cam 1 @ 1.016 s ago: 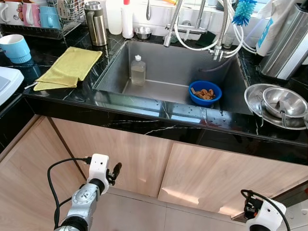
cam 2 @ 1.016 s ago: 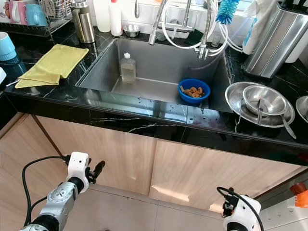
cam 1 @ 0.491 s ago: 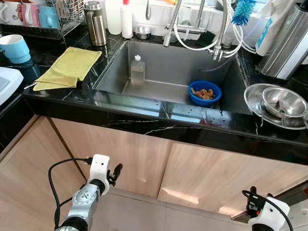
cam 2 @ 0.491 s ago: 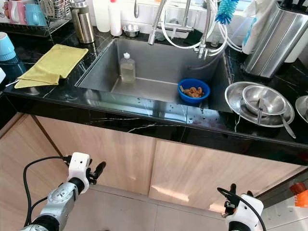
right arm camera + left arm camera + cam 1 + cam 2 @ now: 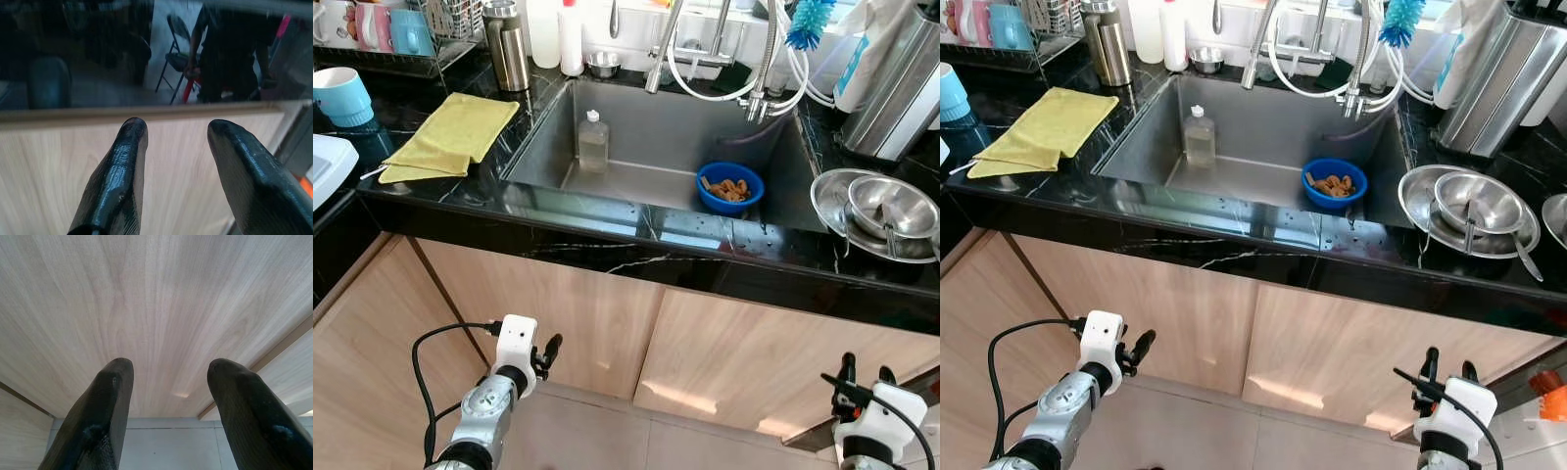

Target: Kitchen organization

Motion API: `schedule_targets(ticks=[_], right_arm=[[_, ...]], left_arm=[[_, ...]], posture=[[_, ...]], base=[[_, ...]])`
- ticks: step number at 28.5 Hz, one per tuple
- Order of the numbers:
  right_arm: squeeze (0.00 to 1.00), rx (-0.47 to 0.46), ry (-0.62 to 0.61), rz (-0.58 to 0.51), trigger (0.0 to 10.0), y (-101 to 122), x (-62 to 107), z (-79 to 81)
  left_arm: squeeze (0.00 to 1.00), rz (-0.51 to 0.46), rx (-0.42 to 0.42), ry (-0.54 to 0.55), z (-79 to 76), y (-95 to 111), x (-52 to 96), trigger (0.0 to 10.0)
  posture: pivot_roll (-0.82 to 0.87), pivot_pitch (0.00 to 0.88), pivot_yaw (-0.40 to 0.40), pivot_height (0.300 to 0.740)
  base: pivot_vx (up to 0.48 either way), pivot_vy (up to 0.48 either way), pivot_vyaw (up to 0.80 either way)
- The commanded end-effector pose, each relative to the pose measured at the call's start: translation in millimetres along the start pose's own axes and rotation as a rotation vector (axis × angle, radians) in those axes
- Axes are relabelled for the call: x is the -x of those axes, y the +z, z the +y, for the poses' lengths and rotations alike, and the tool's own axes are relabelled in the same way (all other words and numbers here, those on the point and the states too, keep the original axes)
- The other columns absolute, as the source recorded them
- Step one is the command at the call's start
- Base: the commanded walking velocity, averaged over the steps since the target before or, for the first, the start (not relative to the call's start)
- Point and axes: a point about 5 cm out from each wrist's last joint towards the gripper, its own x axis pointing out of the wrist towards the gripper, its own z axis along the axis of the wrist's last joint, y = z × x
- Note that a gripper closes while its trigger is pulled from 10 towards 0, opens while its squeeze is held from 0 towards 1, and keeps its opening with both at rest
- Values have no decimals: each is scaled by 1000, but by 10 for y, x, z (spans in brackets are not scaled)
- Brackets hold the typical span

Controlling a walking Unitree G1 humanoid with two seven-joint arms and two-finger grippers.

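Sink (image 5: pixel 656 147), sunk into the middle of the black table (image 5: pixel 607 250), holds a clear bottle (image 5: pixel 593 143) standing upright near its left wall and a blue bowl (image 5: pixel 730 189) with brown bits of food near its front right corner. Pale wood doors (image 5: pixel 607 323) run below the table's front edge. A yellow cloth (image 5: pixel 450 137) lies flat on the table left of the sink, near the front edge, and a light blue cup (image 5: pixel 342 96) stands further left. At the back left corner a rack (image 5: pixel 401 39) carries mugs, and a steel flask (image 5: pixel 509 44) stands just beside it. Steel bowls (image 5: pixel 876 211) are stacked on the table right of the sink, near the front edge, with a large steel bin (image 5: pixel 901 83) behind them. A blue brush (image 5: pixel 811 20) hangs by the tap hoses at the sink's back edge. The left hand (image 5: pixel 166 382) hangs low before the left door, its fingers spread, pinching nothing. The right hand (image 5: pixel 173 142) hangs low before the right door, fingers likewise spread and empty; the table's glossy front edge above that door reflects a person beside a folding chair.
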Motion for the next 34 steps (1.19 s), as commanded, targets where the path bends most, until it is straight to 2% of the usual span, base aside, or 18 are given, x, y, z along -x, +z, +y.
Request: schedule_targets(ticks=[1, 12, 23, 34], right_arm=[[0, 11, -5, -21, 10000, 68, -45, -31], [0, 16, -7, -88, 10000, 311, -175, -36], [0, -6, 16, -116, 10000, 493, -142, 67], [0, -16, 65, -140, 10000, 680, -187, 166]], left_arm=[[0, 26, -1, -10, -33, -45, 5, 10000], [0, 30, -2, -11, -35, -31, -11, 10000], [0, 42, 2, -15, -53, -49, -14, 10000], [0, 43, 9, -8, -78, -66, -12, 10000]], posture=[[96, 100, -81, 740], [96, 93, -81, 740], [88, 93, -80, 740], [82, 92, -87, 740]], base=[[0, 0, 0], [0, 0, 0], [0, 0, 0], [0, 0, 0]])
